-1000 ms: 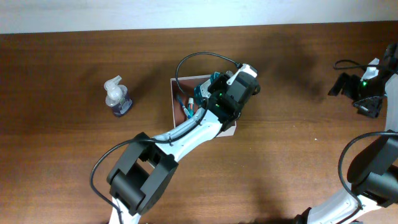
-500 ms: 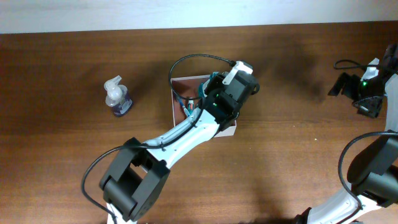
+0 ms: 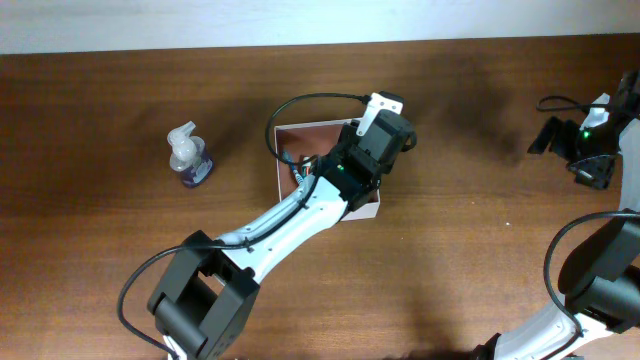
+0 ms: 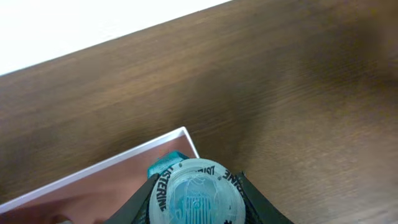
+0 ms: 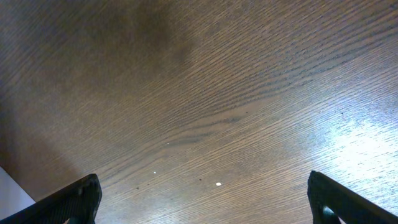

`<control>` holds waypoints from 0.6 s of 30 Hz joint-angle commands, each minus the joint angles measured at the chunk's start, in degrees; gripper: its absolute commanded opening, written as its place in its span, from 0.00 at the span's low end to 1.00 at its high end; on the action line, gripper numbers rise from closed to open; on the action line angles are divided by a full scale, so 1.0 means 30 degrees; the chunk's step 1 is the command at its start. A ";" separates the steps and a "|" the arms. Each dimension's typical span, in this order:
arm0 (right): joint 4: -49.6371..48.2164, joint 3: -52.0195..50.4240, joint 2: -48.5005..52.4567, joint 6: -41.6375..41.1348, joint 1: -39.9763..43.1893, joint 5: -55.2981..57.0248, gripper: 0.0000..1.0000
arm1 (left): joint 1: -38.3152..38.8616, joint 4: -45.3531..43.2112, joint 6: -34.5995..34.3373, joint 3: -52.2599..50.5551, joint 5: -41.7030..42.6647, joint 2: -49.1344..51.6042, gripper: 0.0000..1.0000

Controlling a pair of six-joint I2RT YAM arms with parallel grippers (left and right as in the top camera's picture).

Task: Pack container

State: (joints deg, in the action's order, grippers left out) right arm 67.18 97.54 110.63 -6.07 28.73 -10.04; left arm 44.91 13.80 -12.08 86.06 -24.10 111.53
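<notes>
The container (image 3: pixel 300 140) is a shallow square box with white walls and a pinkish-brown inside, at the table's middle. Its far corner shows in the left wrist view (image 4: pixel 124 158). My left gripper (image 4: pixel 196 202) is shut on a teal Listerine bottle (image 4: pixel 196 193), whose round cap faces the camera, over the container's far right corner. In the overhead view the left wrist (image 3: pixel 375 145) covers the bottle. My right gripper (image 5: pixel 199 199) is open and empty over bare table at the far right (image 3: pixel 585 150).
A small clear spray bottle with purple liquid (image 3: pixel 187 158) stands on the table left of the container. A small item with teal marking (image 3: pixel 298 172) lies inside the container by its left wall. A black cable (image 3: pixel 310 100) loops above the container.
My left wrist has shifted slightly toward the far side and turned. The teal bottle, visible over the container earlier, is now hidden under the wrist in the overhead view. The right arm has not moved.
</notes>
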 commanded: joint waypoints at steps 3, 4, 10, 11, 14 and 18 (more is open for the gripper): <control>-0.0051 -0.0058 -0.0102 -0.0146 -0.0087 0.0051 0.99 | -0.1049 -0.0211 -0.0801 0.0707 0.1741 -0.0933 0.12; -0.0051 -0.0058 -0.0102 -0.0146 -0.0087 0.0044 0.99 | -0.1253 -0.0211 -0.0831 0.0707 0.1880 -0.0933 0.12; -0.0051 -0.0058 -0.0102 -0.0146 -0.0087 0.0051 0.99 | -0.2025 -0.0211 -0.0823 0.0707 0.2280 -0.0933 0.20; -0.0051 -0.0058 -0.0102 -0.0146 -0.0087 0.0051 0.99 | -0.2025 -0.0153 -0.0823 0.0707 0.2331 -0.0933 0.28; -0.0051 -0.0058 -0.0102 -0.0146 -0.0087 0.0044 0.99 | -0.2018 0.0073 -0.0823 0.0707 0.2390 -0.0933 0.40; -0.0051 -0.0058 -0.0102 -0.0146 -0.0087 0.0051 0.99 | -0.2018 0.0153 -0.0816 0.0707 0.2849 -0.0933 0.40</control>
State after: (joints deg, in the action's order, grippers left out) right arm 67.18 97.54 110.63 -6.07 28.73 -10.02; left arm 38.81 14.15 -14.02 86.59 -17.23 111.07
